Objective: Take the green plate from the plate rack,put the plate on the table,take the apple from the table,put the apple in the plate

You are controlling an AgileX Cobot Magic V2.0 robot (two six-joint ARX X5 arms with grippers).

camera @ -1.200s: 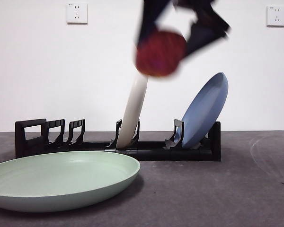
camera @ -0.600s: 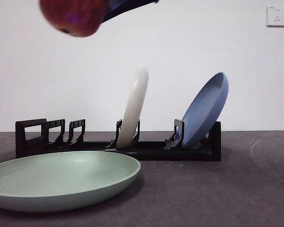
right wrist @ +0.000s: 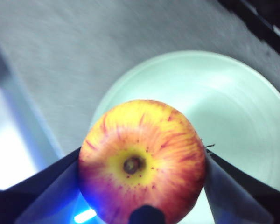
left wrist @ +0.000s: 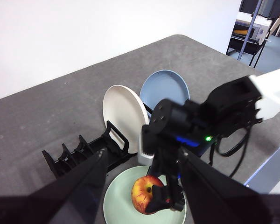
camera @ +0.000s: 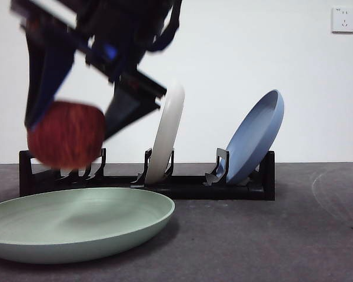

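Note:
My right gripper (camera: 73, 126) is shut on the red apple (camera: 66, 134) and holds it in the air just above the green plate (camera: 76, 223), near its middle. The plate lies flat on the table (camera: 270, 235) in front of the black plate rack (camera: 182, 187). In the right wrist view the apple (right wrist: 142, 158) sits between the jaws with the plate (right wrist: 242, 116) beneath. My left gripper (left wrist: 143, 156) is open and empty, high above, looking down on the apple (left wrist: 147, 193), the plate (left wrist: 119, 205) and the rack (left wrist: 84, 149).
A cream-white plate (camera: 167, 132) and a blue plate (camera: 256, 135) stand upright in the rack. The rack's left slots hold nothing. Bare table lies to the right of the green plate. A table edge runs close to the plate in the right wrist view.
The right gripper carried the apple from above the rack's middle up and to the left, then down to just above the green plate. Plates and rack have not moved.

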